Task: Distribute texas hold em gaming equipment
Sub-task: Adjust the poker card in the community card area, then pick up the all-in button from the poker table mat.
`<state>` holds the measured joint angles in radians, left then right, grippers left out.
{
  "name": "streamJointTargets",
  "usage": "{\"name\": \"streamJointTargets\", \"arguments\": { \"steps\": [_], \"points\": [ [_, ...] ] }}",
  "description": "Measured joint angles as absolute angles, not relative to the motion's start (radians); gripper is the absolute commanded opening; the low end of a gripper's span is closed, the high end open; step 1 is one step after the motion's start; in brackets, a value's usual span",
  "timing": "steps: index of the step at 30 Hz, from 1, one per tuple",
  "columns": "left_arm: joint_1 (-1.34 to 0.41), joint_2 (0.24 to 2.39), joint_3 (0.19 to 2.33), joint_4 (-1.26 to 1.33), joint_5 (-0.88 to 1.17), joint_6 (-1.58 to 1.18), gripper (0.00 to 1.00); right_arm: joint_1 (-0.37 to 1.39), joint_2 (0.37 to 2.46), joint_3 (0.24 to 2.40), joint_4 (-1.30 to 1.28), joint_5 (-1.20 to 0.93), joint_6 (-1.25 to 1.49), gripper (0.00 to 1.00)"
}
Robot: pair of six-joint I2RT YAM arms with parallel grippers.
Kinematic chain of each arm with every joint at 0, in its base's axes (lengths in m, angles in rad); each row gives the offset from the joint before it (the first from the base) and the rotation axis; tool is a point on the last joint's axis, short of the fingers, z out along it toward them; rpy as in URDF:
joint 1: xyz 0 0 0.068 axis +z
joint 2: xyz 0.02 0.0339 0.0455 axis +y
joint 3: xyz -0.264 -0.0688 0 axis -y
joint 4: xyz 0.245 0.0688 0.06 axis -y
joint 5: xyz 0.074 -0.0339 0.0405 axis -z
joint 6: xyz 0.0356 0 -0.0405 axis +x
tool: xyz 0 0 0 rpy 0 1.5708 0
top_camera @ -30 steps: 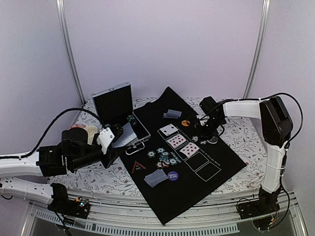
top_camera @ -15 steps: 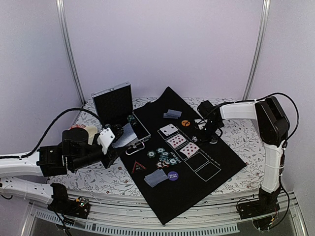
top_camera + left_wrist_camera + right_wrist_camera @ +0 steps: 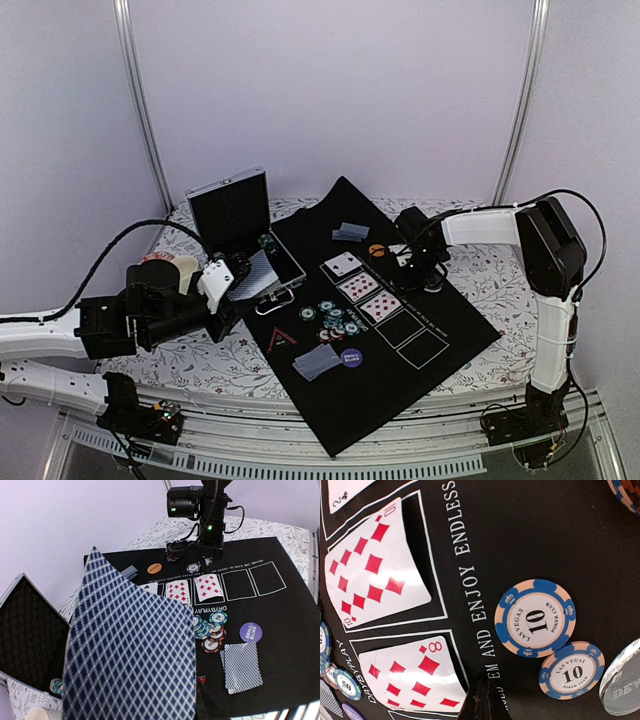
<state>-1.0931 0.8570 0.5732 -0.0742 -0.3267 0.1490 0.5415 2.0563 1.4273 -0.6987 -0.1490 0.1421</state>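
Just off the mat's (image 3: 400, 385) left edge, the left end effector (image 3: 238, 272) is clamped on a blue-backed card (image 3: 130, 645). The card is tilted above the open case (image 3: 232, 210), which sits on the mat's left corner.

On the mat's near-left part lie a red-edged triangle (image 3: 280, 338), a face-down pile (image 3: 316, 362) and, just right of it, a purple button (image 3: 351, 356). Nearer the mat's middle, a chip cluster (image 3: 335, 318) lies beside the row of white rectangles (image 3: 252, 580) printed on the mat. Three of them carry face-up cards: a club card (image 3: 342, 264) at the far end, then the ten of diamonds (image 3: 375, 565), then the eight of diamonds (image 3: 415, 680). Near the mat's far corner lie a second pile (image 3: 349, 232) and an orange button (image 3: 376, 250).

Over the mat's right part, by the white lettering (image 3: 470, 555), the right end effector (image 3: 481, 704) hangs low, its fingers pressed together with nothing between them. Two blue chips (image 3: 535, 617) marked 10 lie flat on the mat, close together, right of the lettering. A pale disc (image 3: 625, 680) is cut off by the edge of the right wrist view, so its print can be read only in part.
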Motion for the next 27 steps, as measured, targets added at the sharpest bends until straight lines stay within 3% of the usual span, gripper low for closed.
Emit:
{"name": "streamJointTargets", "arguments": {
  "steps": [5, 8, 14, 16, 18, 22, 27],
  "points": [
    [-1.093, 0.857, 0.573, -0.075, -0.327, 0.149, 0.34, 0.546, 2.056, 1.439, -0.718, -0.119, 0.144, 0.15],
    [-1.093, 0.857, 0.573, -0.077, -0.327, 0.149, 0.34, 0.557, 2.056, 1.463, -0.740, -0.074, 0.133, 0.39],
    [-1.093, 0.849, 0.573, -0.082, -0.331, 0.145, 0.34, 0.685, 1.975, 1.474, -0.647, -0.044, -0.006, 0.67],
    [-1.093, 0.848, 0.573, -0.082, -0.334, 0.141, 0.34, 0.804, 1.930, 1.438, -0.550, -0.079, -0.079, 0.77],
    [-1.093, 0.847, 0.573, -0.083, -0.334, 0.137, 0.34, 0.889, 1.892, 1.389, -0.443, -0.136, -0.163, 0.99],
    [-1.093, 0.844, 0.574, -0.089, -0.335, 0.126, 0.35, 0.999, 1.901, 1.354, -0.286, -0.302, -0.331, 0.99],
    [-1.093, 0.850, 0.595, -0.129, -0.349, 0.111, 0.35, 0.986, 2.005, 1.382, -0.161, -0.416, -0.502, 0.99]
  ]
}}
